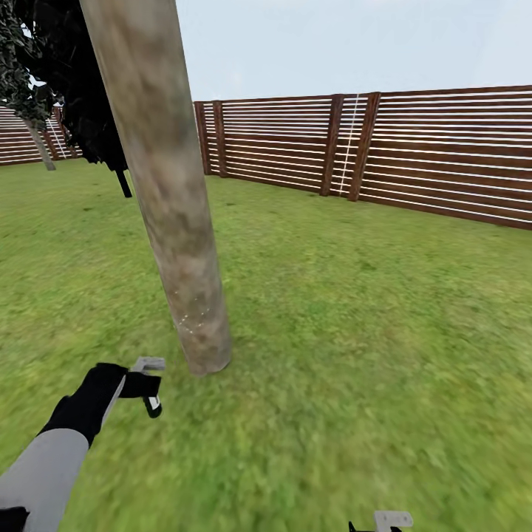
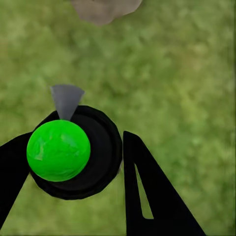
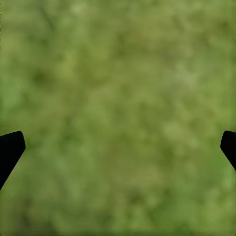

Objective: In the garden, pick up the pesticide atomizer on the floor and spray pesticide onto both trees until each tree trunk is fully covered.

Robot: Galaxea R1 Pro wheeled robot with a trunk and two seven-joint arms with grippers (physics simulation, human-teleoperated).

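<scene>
Green and glossy, one pesticide atomizer (image 2: 66, 152) sits between the two black fingers (image 2: 152, 196) of the left gripper (image 2: 73, 162), clamped snug in the left wrist view: a bright green round body on a dark disc, with a grey wedge, the trigger head (image 2: 66, 100), poking out toward the trunk. In the head view that same left gripper (image 1: 144, 388) hangs low at the near left, just short of the trunk's foot, and the sprayer is hard to make out there; the pale grey piece (image 1: 149, 363) is part of the gripper.

One tree trunk (image 1: 166, 185) rises right in front, thick, mottled grey-brown, leaning across the view, top cut off by the frame. Low on the bark, a thin scatter of whitish pesticide specks (image 1: 193, 316), too fine to count. In the left wrist view the trunk's base (image 2: 103, 9) is a cropped blur at the edge.

Right gripper (image 3: 118, 147) now: two black fingertips (image 3: 10, 150) spread wide at opposite edges of its wrist view, nothing but blurry grass floor (image 3: 118, 98) between them. Its tip (image 1: 384, 523) just peeks in at the near edge of the head view.

Farther out, lawn (image 1: 369, 318) all round, a brown slatted fence (image 1: 414, 155) along the far side, one dark conifer (image 1: 81, 96) far left behind the trunk, and one thin pale stem (image 1: 41, 148) beyond it.
</scene>
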